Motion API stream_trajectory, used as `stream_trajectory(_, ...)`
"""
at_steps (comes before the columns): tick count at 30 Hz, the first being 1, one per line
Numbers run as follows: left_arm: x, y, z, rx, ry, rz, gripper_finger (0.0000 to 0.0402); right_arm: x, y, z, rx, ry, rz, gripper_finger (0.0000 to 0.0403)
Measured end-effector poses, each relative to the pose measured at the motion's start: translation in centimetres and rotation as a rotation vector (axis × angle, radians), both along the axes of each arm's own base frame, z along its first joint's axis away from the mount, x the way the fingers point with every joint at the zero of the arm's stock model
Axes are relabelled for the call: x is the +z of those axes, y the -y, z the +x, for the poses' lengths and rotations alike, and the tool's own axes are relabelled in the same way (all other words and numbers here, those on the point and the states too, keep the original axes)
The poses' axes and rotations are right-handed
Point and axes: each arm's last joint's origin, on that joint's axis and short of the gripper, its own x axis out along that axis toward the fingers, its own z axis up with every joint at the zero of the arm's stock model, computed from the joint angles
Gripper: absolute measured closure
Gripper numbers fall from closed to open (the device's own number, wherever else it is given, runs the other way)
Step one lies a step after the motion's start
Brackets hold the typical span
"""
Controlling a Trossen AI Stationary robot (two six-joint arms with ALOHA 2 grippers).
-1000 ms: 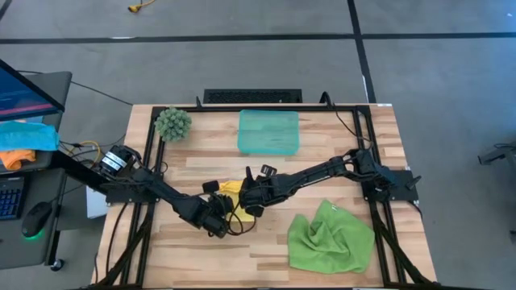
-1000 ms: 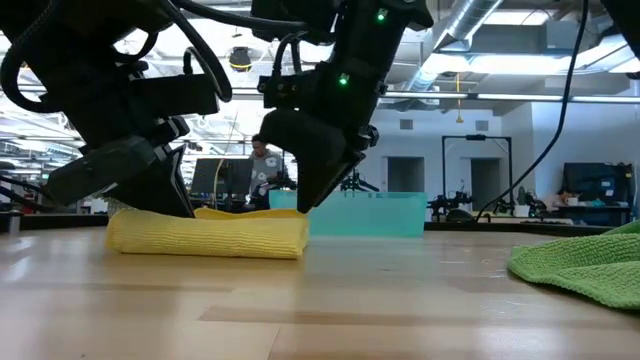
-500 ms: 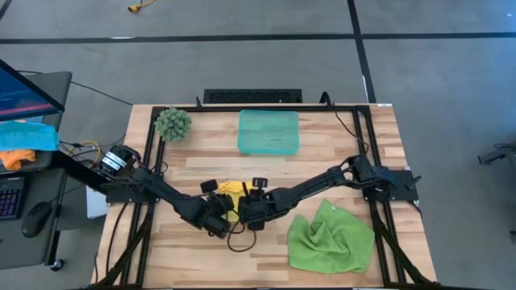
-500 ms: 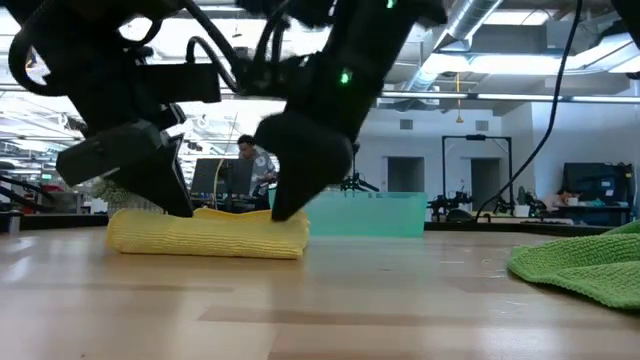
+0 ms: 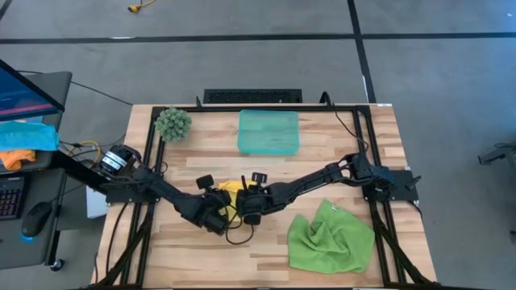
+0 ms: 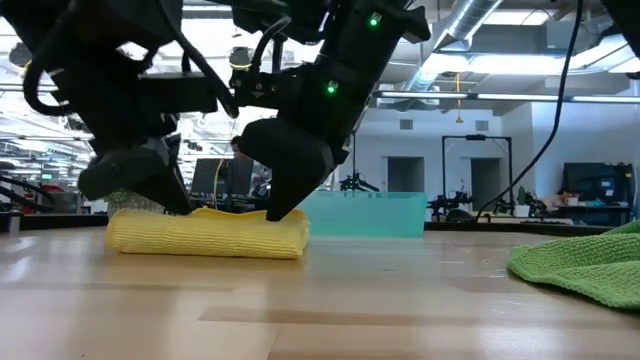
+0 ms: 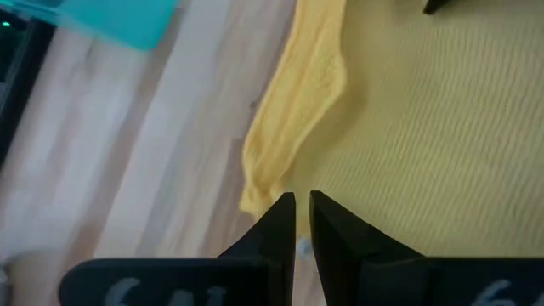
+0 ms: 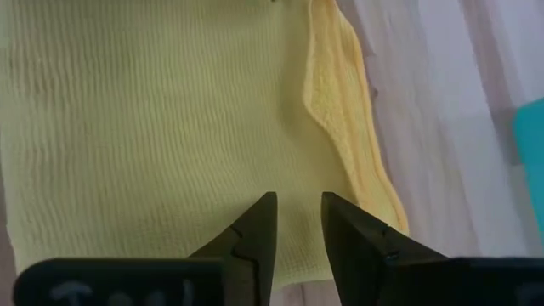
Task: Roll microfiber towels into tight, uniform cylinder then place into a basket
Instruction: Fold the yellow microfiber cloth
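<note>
The yellow towel [image 5: 230, 193] lay folded into a flat, thick pad near the middle of the table [image 5: 339, 161], a little toward the front edge. Both grippers were down on it.

Left gripper [image 7: 297, 223]: jaws nearly pressed together, only a thin slit between the fingertips, tips at the edge of the yellow cloth beside a loose folded flap. Whether any cloth was pinched in the slit could not be told. In the low view it met the towel's top at one end.

Right gripper [image 8: 297, 229]: jaws partly spread, a narrow gap between them, tips pointing down onto the ribbed top face of the yellow towel near its edge. No fold was visibly caught between them. In the low view it touched the pad's other end.

The green towel [image 5: 329, 239] lay crumpled near the front right corner, apart from both arms. The basket [image 5: 268, 131] sat by the middle of the back edge.
</note>
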Motion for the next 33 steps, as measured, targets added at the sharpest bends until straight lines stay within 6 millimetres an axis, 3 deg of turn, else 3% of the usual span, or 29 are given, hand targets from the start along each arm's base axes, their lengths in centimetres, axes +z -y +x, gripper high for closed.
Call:
stream_trajectory(7, -1.2, -0.7, 0.8, -0.103, 0.034, -0.05, 0.0372, -0.1, 0.0, -0.1, -0.051, 0.008, 0.046, 0.0286)
stream_trajectory(18, -2.8, -3.0, 0.3, -0.08, 0.014, -0.086, 0.0372, -0.2, -1.8, -0.8, -0.021, -0.018, 0.07, 0.0286)
stream_trajectory(25, -1.7, -2.5, 1.1, -0.15, 0.007, -0.121, 0.0372, 0.3, -2.6, -0.8, -0.013, 0.023, 0.052, 0.0286)
stream_trajectory(28, -1.0, -2.3, 0.9, -0.18, 0.017, -0.135, 0.0372, 1.1, -3.7, -0.6, 0.046, 0.084, 0.042, 0.0286)
stream_trajectory(33, 0.2, -1.9, 0.5, -0.197, 0.035, -0.138, 0.0372, 0.8, -5.4, -0.8, 0.15, 0.085, 0.027, 0.0286)
